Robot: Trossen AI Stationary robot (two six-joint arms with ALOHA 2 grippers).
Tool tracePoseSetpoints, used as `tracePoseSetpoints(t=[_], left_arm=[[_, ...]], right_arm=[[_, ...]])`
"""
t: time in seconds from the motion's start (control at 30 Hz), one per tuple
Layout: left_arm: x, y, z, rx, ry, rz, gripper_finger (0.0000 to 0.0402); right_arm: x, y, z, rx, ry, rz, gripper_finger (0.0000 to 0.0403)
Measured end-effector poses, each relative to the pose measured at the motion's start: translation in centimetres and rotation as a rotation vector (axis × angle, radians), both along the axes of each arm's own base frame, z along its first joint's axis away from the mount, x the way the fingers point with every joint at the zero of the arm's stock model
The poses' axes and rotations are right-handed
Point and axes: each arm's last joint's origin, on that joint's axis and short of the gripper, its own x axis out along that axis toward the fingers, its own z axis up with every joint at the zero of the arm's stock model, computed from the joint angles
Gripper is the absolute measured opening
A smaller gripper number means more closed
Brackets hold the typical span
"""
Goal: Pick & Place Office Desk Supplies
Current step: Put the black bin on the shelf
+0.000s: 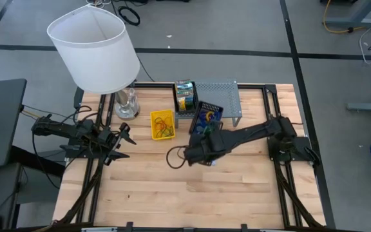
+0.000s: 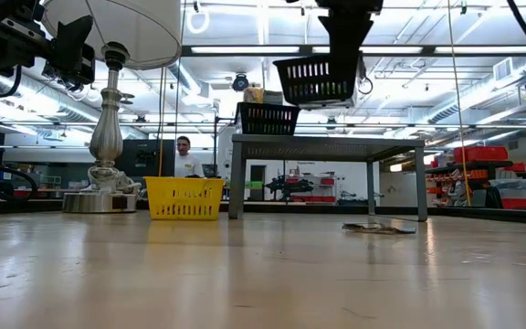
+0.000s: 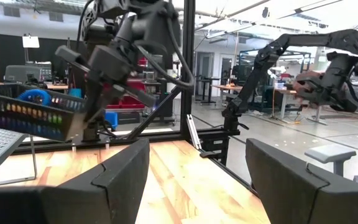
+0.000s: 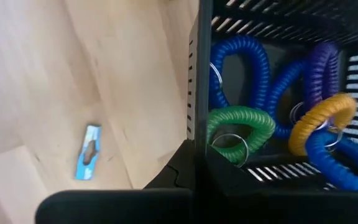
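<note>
My right gripper (image 1: 204, 131) is shut on a black mesh basket (image 1: 209, 116) above the middle of the table. Inside the basket (image 4: 278, 37) lie coiled loops: blue (image 4: 244, 53), green (image 4: 241, 121), orange (image 4: 322, 115) and purple (image 4: 322, 62). In the low view the basket (image 2: 318, 80) hangs high above the tabletop under the gripper (image 2: 343, 46). At the table's left side my left gripper (image 1: 129, 136) waits open, holding nothing. A yellow basket (image 1: 161, 124) with thin bands stands on the table by its base. My right gripper pinches the black basket's side wall at its rim (image 4: 197, 134), with one finger inside the basket and one outside. The fingers slant down at it from the near side. The basket is lifted clear of the table and hangs slightly tilted.
A lamp with a big white shade (image 1: 95, 51) stands far left. A grey perforated shelf (image 1: 221, 96) at the far middle carries a second black basket (image 1: 185, 96) with small boxes. A small blue item (image 4: 89, 152) lies flat on the wood below my right gripper.
</note>
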Motion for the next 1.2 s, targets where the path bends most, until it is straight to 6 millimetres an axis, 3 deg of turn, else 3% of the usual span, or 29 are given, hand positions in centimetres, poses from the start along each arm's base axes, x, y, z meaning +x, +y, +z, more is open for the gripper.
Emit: tracePoseSetpoints(t=[0.2,0.73,1.2], left_arm=[[0.0,0.0,0.0,0.0,0.001,0.001,0.0268],[0.0,0.0,0.0,0.0,0.0,0.0,0.0268],[0.0,0.0,0.0,0.0,0.0,0.001,0.0268]], right_arm=[[-0.4,-1.6,1.2,0.036,-0.013,-0.019,0.0001],[0.1,-6.1,0.6,0.086,0.066,-0.053,0.0001],[0.2,-7.7,0.5,0.118,0.129,0.03,0.0001]])
